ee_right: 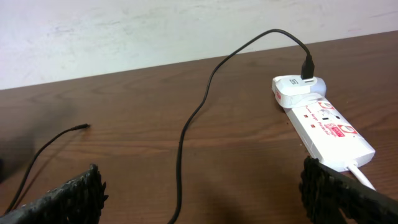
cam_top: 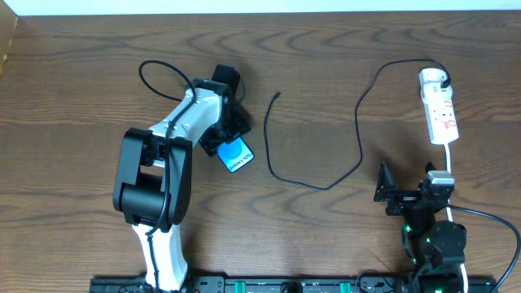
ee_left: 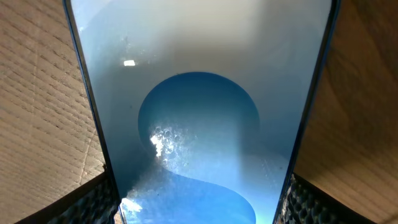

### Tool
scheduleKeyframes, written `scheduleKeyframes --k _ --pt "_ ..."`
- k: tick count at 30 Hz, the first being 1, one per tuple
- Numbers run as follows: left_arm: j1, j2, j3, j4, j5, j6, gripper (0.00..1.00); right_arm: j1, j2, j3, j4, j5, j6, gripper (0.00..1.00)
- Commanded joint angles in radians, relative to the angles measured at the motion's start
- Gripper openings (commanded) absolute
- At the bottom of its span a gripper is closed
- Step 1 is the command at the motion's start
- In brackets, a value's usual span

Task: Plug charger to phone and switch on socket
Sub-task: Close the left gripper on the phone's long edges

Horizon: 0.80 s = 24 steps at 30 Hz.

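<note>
The phone [cam_top: 237, 155], with its bright blue screen, lies flat on the table left of centre. My left gripper [cam_top: 221, 137] is down over its far end. In the left wrist view the phone [ee_left: 199, 112] fills the frame, and the gripper [ee_left: 198, 208] has a pad against each long edge. The charger is a thin black cable [cam_top: 359, 142] whose loose plug tip [cam_top: 278, 95] lies right of the phone. Its white adapter [cam_top: 434, 79] sits in the socket [cam_top: 442, 112] at the far right. My right gripper [cam_top: 409, 192] rests open near the front, the cable [ee_right: 185, 134] lying on the table to its left.
The socket's white cord [cam_top: 450, 156] runs toward the right arm's base. In the right wrist view the socket [ee_right: 328, 129] and adapter [ee_right: 297, 88] lie ahead to the right, and the plug tip [ee_right: 84, 127] to the left. Bare wooden table [cam_top: 342, 57] surrounds them.
</note>
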Motion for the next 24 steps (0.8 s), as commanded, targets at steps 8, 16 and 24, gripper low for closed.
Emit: scheduleKeyframes --k 8,16,24 --pt "0.034 0.047 -0.024 -0.011 -0.033 -0.009 0.76 0.002 -0.005 -0.002 -0.003 0.001 0.004 0.99" --pt "0.076 -0.040 -0.011 -0.033 -0.006 0.023 0.76 0.002 -0.005 -0.002 -0.003 0.001 0.004 0.99" --pt "0.081 -0.139 -0.011 -0.092 0.058 0.044 0.76 0.002 -0.005 -0.002 -0.003 0.001 0.004 0.99"
